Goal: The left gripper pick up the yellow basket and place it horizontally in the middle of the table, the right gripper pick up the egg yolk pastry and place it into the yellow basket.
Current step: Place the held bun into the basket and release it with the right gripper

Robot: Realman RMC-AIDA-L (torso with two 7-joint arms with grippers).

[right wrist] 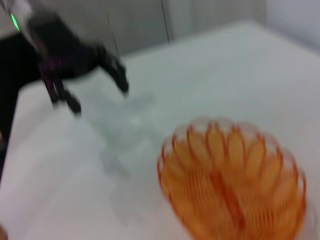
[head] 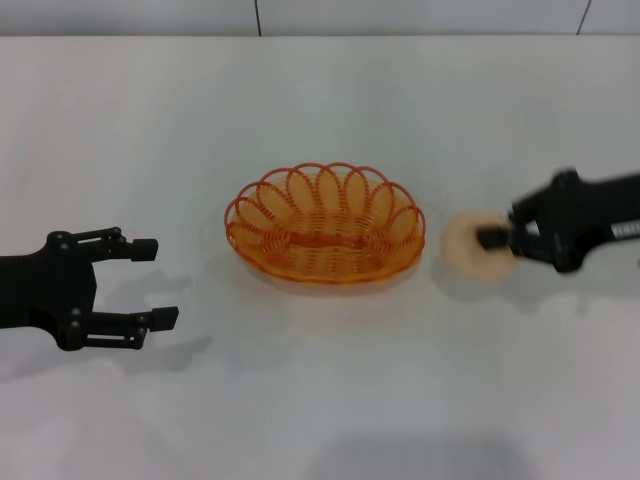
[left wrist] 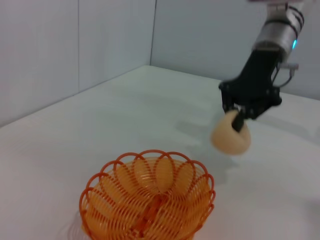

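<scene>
The yellow basket (head: pixel 326 224) lies lengthwise across the middle of the white table (head: pixel 320 100), empty; it also shows in the left wrist view (left wrist: pixel 147 200) and the right wrist view (right wrist: pixel 232 182). My right gripper (head: pixel 492 240) is shut on the egg yolk pastry (head: pixel 470 248) and holds it just right of the basket, lifted above the table in the left wrist view, where the gripper (left wrist: pixel 239 120) grips the pastry (left wrist: pixel 229 136). My left gripper (head: pixel 155 284) is open and empty, left of the basket and apart from it; the right wrist view shows it too (right wrist: pixel 97 80).
A pale wall with seams runs behind the table's far edge (head: pixel 256 18). Bare table surface lies all around the basket.
</scene>
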